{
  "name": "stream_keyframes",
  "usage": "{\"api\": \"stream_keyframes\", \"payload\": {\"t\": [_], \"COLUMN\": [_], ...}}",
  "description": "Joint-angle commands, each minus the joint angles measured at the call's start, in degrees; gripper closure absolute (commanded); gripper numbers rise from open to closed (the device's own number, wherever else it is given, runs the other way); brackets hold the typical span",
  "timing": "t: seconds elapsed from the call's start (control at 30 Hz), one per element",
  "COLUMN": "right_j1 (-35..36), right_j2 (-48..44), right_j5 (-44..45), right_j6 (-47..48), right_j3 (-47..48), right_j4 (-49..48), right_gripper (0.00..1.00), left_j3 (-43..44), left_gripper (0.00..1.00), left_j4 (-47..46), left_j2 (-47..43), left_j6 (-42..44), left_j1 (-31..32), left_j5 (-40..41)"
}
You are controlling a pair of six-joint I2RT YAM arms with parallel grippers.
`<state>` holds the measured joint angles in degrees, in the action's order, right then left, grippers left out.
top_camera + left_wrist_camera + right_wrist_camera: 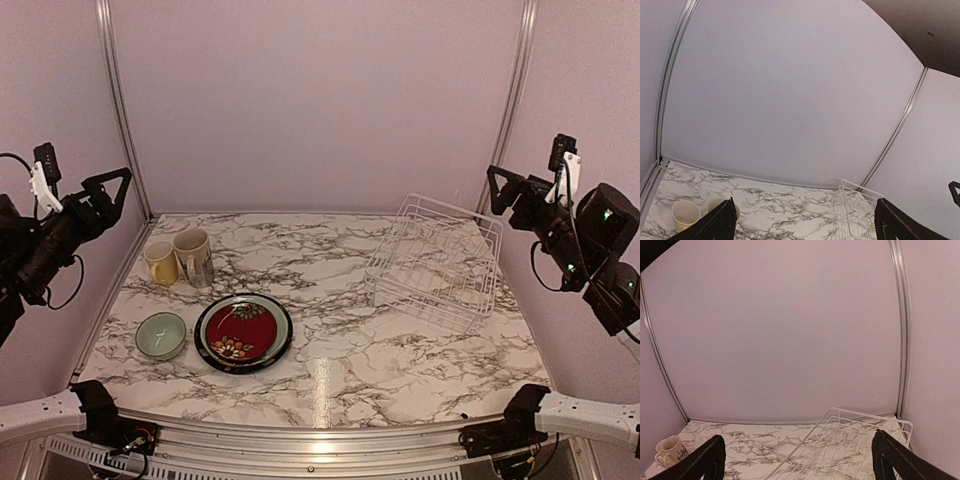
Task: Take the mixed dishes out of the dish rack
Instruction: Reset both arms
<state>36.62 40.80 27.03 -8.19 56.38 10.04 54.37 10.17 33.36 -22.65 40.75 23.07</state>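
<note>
The white wire dish rack (435, 262) stands empty at the right of the table. It also shows in the left wrist view (855, 212) and the right wrist view (850, 445). At the left of the table stand the yellow mug (160, 263) and the cream printed mug (194, 257), side by side. In front of them lie the pale-green bowl (161, 334) and the red black-rimmed plate (243, 332). The pale-green plate shows as a ring around the red. My left gripper (105, 188) and right gripper (510, 188) are open, empty and raised high at the sides.
Marble-patterned table (330, 350) with lilac walls on three sides and metal corner posts (122, 110). The arm bases sit at the near edge.
</note>
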Motion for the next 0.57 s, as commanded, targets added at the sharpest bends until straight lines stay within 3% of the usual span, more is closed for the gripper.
{"api": "stream_keyframes", "payload": {"t": [0.0, 0.53], "right_j1": [-0.32, -0.32], "right_j2": [-5.47, -6.52], "right_j5": [1.75, 2.19], "right_j6": [2.47, 1.54], "right_j3": [-1.60, 2.08], "right_j4": [-0.66, 3.63], "right_gripper": [0.01, 0.01], "left_j3": [-0.42, -1.10], "left_gripper": [0.01, 0.01], "left_j4": [-11.97, -17.28], "left_j2": [-1.05, -2.46], "left_j6": [7.33, 9.03], "left_j1": [-0.15, -0.15], "left_j5": [0.98, 1.07]}}
